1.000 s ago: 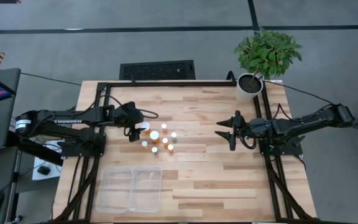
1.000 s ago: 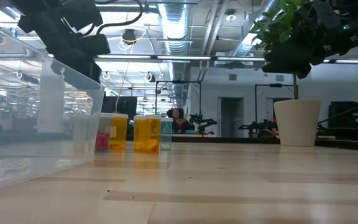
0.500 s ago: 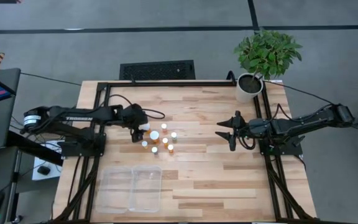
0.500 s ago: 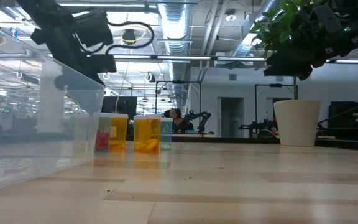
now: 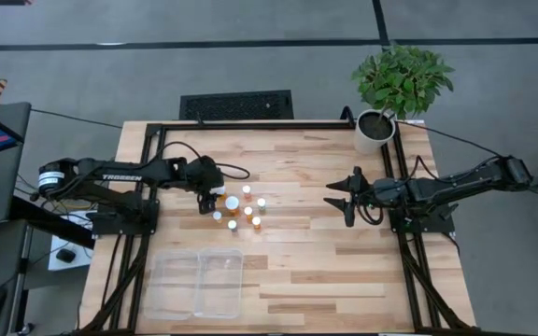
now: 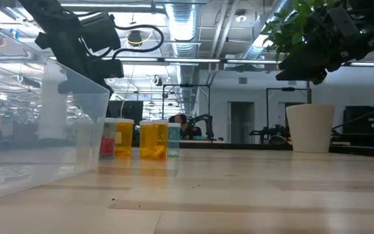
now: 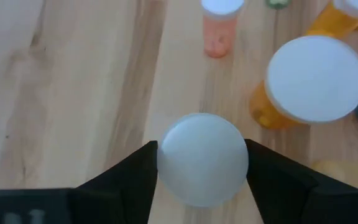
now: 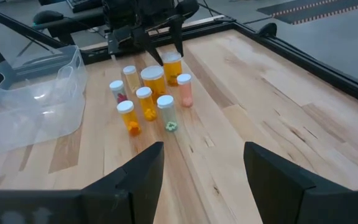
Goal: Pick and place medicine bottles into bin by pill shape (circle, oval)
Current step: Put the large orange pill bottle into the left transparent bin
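Several amber medicine bottles with white caps [image 5: 241, 210] stand upright in a cluster on the wooden table; they also show in the right wrist view [image 8: 148, 87]. My left gripper [image 5: 215, 191] is open above the cluster's far-left bottle [image 8: 172, 67]. Its fingers point down and stand on either side of that bottle's white cap [image 7: 202, 155]. The clear two-compartment bin [image 5: 153, 280] sits near the table's front left. My right gripper [image 5: 336, 199] is open and empty, hovering over the table's right half. My left gripper comes from above, with one finger [image 7: 135, 180] on each side of the cap's rim [image 7: 166, 163]. The cap fills the gap between them. I cannot tell whether the fingers touch it. The bottle stands upright on the table.
A potted plant in a white pot [image 5: 377, 129] stands at the far right corner. A large-capped bottle [image 7: 316, 78] and a pink-bodied one [image 7: 219, 28] stand close to the flanked bottle. Black frame rails [image 5: 148, 168] run along the table's edges. Bare wood lies between the cluster and my right gripper.
My left gripper has moved down over the cluster's far-left bottle, so that its fingers now flank the cap. The bottles and my right arm have stayed still.
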